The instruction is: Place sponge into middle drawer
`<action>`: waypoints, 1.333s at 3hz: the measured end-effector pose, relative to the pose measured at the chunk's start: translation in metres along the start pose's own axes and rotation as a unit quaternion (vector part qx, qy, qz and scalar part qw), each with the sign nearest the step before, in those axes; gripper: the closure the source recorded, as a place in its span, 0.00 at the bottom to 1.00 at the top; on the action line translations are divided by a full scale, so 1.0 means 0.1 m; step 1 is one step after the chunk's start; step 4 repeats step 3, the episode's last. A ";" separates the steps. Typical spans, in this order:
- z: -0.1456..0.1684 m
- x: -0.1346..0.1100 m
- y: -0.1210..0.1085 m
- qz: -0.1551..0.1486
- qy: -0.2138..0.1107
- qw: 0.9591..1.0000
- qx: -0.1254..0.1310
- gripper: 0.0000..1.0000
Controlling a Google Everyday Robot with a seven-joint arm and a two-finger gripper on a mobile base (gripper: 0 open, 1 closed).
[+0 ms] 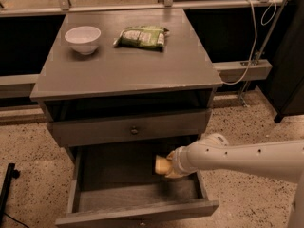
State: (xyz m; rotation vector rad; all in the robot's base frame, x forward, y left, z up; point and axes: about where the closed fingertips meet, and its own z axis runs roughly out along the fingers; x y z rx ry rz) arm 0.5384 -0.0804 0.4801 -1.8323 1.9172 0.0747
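Observation:
The yellow sponge (163,165) sits at the tip of my white arm, inside the open middle drawer (133,216), just above the right part of its lighter grey floor. My gripper (171,168) is mostly hidden behind the sponge and the wrist, and it is letting go of the sponge. The drawer is pulled out toward the camera, with its plain front board at the bottom of the view.
The shut drawer front with a small round knob (134,130) is just above the gripper. On the cabinet top (123,68) stand a white bowl (83,38) and a green snack bag (141,36). A white cable (250,42) hangs at the right.

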 end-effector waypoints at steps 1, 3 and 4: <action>0.20 -0.02 -0.03 0.041 -0.038 0.998 -0.001 0.19; 0.20 -0.03 -0.05 0.036 -0.045 0.998 0.002 0.00; 0.20 -0.03 -0.05 0.036 -0.045 0.998 0.002 0.00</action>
